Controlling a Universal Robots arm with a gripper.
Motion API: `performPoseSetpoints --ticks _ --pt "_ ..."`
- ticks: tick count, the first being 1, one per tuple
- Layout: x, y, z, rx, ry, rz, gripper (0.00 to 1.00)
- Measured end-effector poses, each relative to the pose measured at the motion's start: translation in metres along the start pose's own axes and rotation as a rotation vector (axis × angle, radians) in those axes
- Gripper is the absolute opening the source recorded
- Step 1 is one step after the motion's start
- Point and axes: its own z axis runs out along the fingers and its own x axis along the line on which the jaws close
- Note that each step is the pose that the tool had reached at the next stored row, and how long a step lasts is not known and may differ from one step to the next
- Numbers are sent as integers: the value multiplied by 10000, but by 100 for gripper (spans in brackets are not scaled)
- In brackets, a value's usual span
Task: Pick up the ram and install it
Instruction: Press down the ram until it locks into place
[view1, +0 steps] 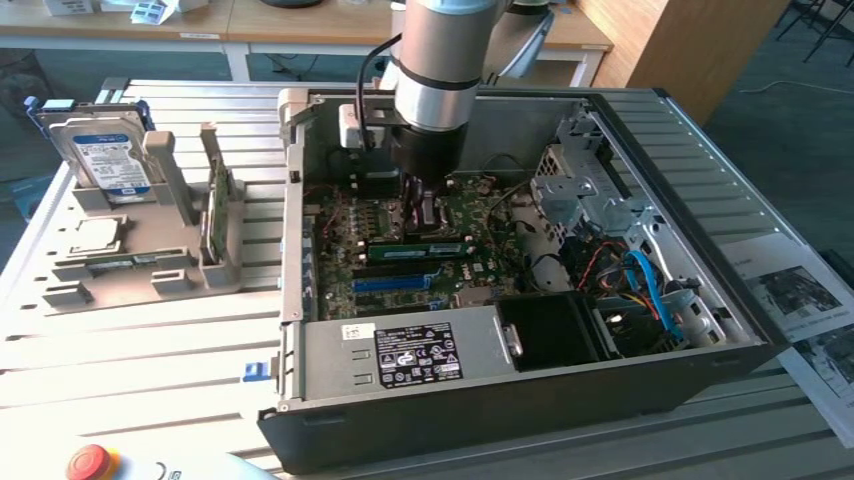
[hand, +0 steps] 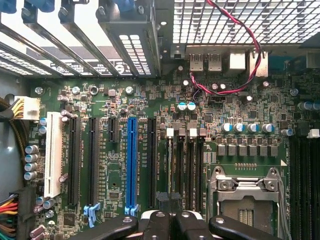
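The hand (view1: 424, 200) is hanging inside the open computer case (view1: 694, 360), over the motherboard (hand: 125, 145); its fingers (hand: 157, 225) are sitting close together, with nothing visibly between them. The ram (view1: 216, 205) is standing on edge in a motherboard slot inside the case, right at the hand's fingers, its long axis running left to right in the exterior view.

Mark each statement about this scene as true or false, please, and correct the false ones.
1. The computer case is open and its motherboard can be seen. True.
2. The hard drive lies inside the case. False: it stands in the gray holder, on the exterior view's left of the case.
3. The gripper is down inside the case, over the motherboard. True.
4. The long coloured slot on the motherboard is red. False: it is blue.
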Motion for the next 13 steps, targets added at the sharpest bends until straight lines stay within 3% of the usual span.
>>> performPoseSetpoints --ticks 13 --pt "-2 -1 26 0 -1 1 10"
